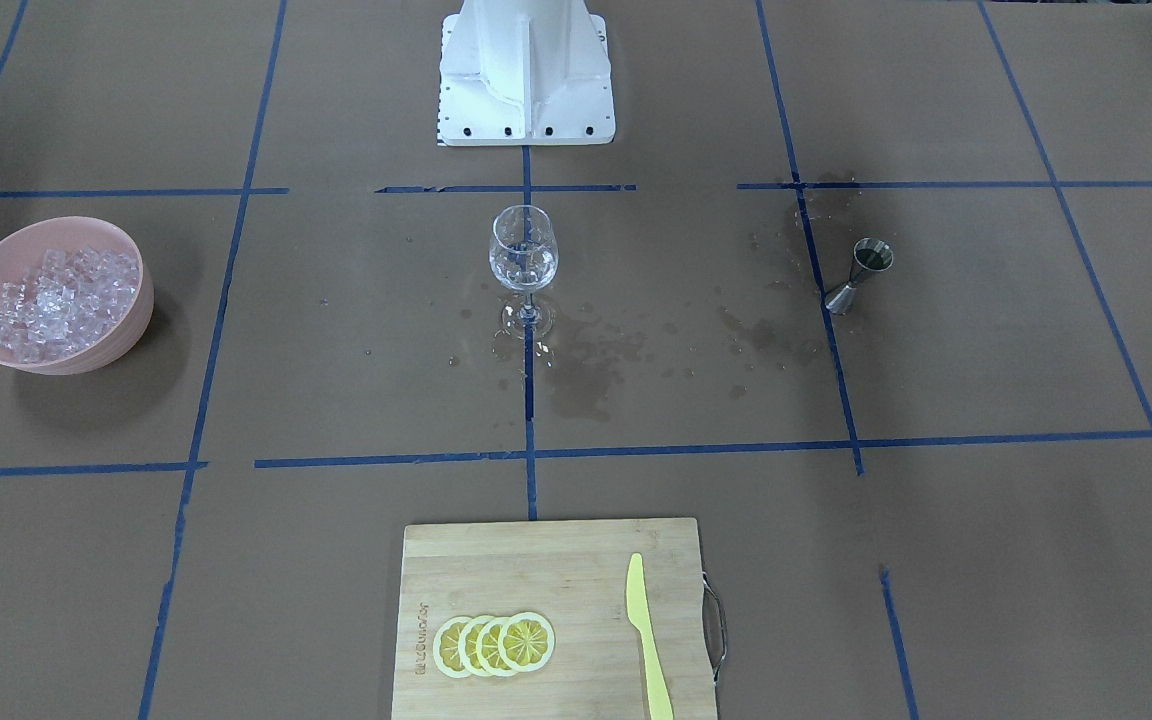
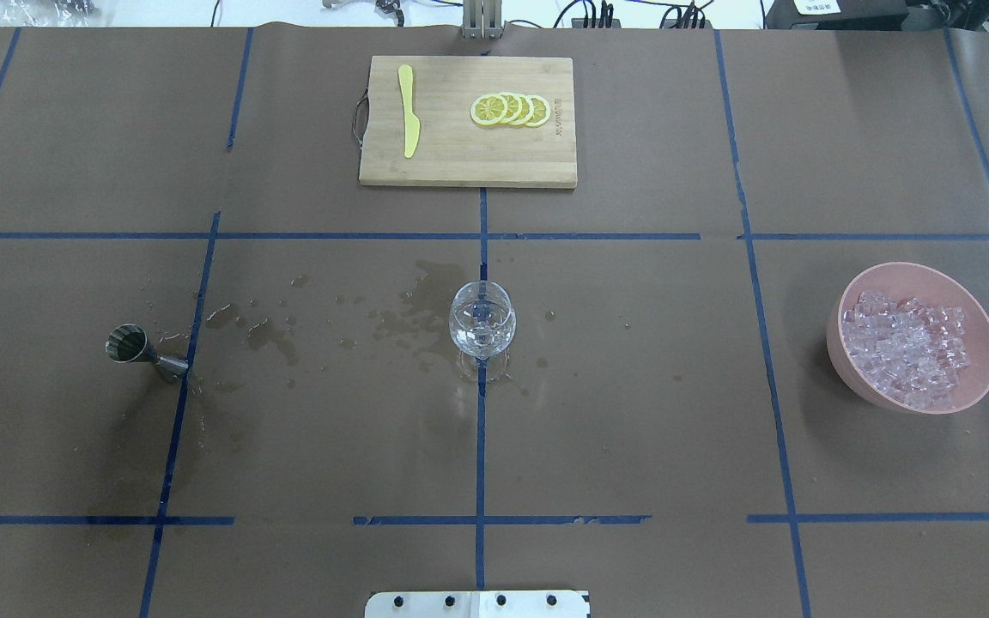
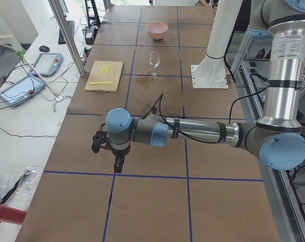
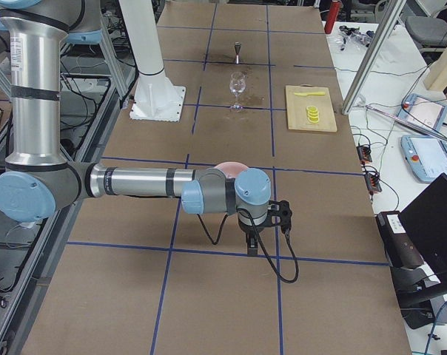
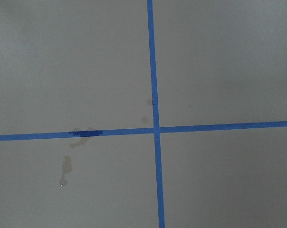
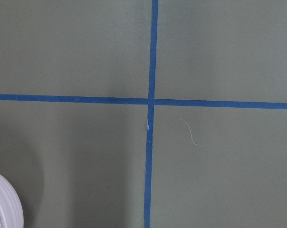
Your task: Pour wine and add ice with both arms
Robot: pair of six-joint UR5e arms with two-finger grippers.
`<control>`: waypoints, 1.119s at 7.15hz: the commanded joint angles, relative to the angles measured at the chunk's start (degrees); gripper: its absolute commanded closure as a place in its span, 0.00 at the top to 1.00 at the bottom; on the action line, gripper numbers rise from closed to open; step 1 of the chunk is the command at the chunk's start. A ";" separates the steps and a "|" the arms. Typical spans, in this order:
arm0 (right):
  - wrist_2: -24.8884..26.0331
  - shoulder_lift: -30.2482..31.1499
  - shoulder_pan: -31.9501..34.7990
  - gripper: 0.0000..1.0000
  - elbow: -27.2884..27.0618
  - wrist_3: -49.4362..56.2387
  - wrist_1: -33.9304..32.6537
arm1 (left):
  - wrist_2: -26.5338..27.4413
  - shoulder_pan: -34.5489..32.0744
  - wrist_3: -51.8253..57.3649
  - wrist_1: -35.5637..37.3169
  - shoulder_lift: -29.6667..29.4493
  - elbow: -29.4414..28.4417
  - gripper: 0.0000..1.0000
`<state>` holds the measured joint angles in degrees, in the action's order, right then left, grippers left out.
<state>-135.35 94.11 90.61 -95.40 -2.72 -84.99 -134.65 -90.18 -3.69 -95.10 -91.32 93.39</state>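
A clear stemmed wine glass (image 1: 523,255) stands at the table's centre, also in the overhead view (image 2: 482,322), with something clear in its bowl. The ice (image 1: 61,295) is a glittering pile in a pink bowl (image 2: 988,343) on the robot's right. A steel jigger (image 2: 138,350) stands on the robot's left. The left gripper (image 3: 117,167) hangs over bare paper far from the glass, past the table's left end area. The right gripper (image 4: 251,245) hangs just beyond the bowl (image 4: 227,166). Both show only in the side views, so I cannot tell if they are open or shut.
A bamboo cutting board (image 2: 452,163) with lemon slices (image 2: 512,109) and a yellow knife (image 2: 409,112) lies at the far edge. Wet stains (image 2: 267,335) mark the brown paper around the glass. The white base column (image 1: 526,75) stands behind the glass. The bowl's rim (image 6: 8,199) shows in the right wrist view.
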 commanded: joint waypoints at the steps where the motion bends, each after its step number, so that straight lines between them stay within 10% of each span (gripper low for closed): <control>1: -0.18 -0.42 0.00 1.00 0.04 -0.09 -0.08 | 0.00 0.00 0.00 -0.17 0.00 -0.05 1.00; 8: -0.18 -1.29 -0.35 1.00 -1.80 -0.09 -0.17 | 0.17 6.03 -19.36 0.44 1.49 26.72 1.00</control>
<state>-135.68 93.32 90.44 -96.55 -2.81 -85.11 -134.57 -87.56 -16.02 -94.49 -90.47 115.05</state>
